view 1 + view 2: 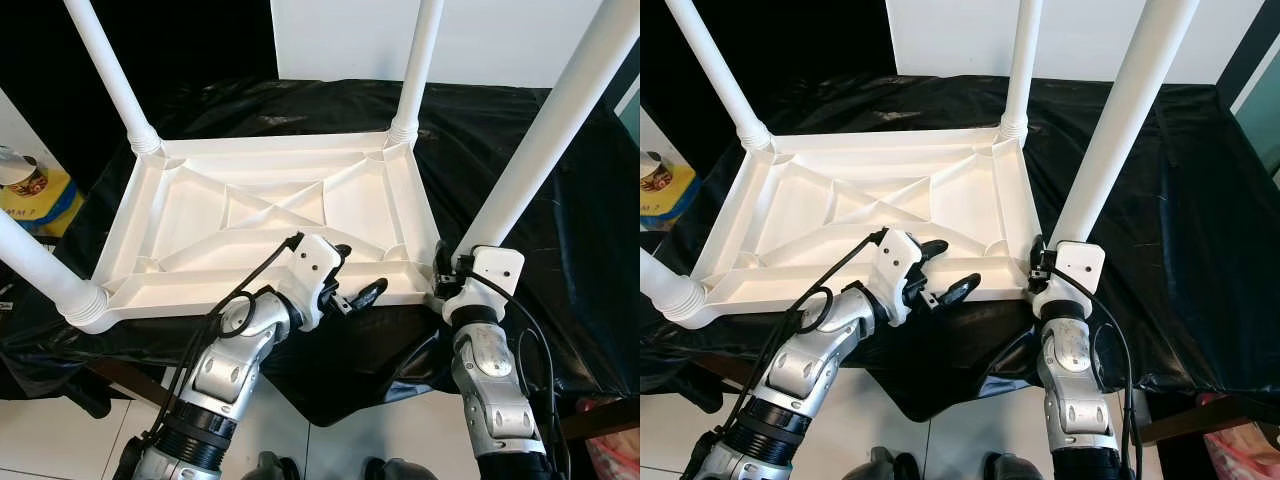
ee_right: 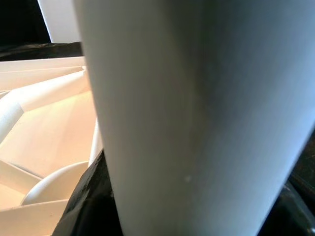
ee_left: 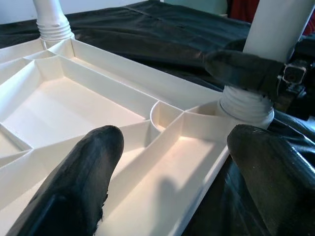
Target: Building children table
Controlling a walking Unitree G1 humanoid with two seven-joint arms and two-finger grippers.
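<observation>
Right claw (image 1: 447, 272) closes around the base of the near right leg (image 1: 540, 150), just above the threaded collar where that leg enters the corner socket of the upturned white table top (image 1: 260, 215), which lies underside-up on the black-draped bench (image 1: 560, 230). Four legs stand in the corners, and this one's long axis rises from the socket and leans up and away to the right, so any further seating or twisting turns on that axis, with the right arm plainly the nearer. Left claw (image 1: 352, 280) hovers wide open over the near rim of the table top, to the left of that same corner, gripping nothing. From the left wrist view, its two black fingers (image 3: 74, 187) straddle the ribbed rim, and beyond them the threaded collar (image 3: 246, 105) sits in the socket with a black finger of the right claw wrapped over it, a detail the head views barely show. From the right wrist view, the leg fills the frame, close against the camera.
</observation>
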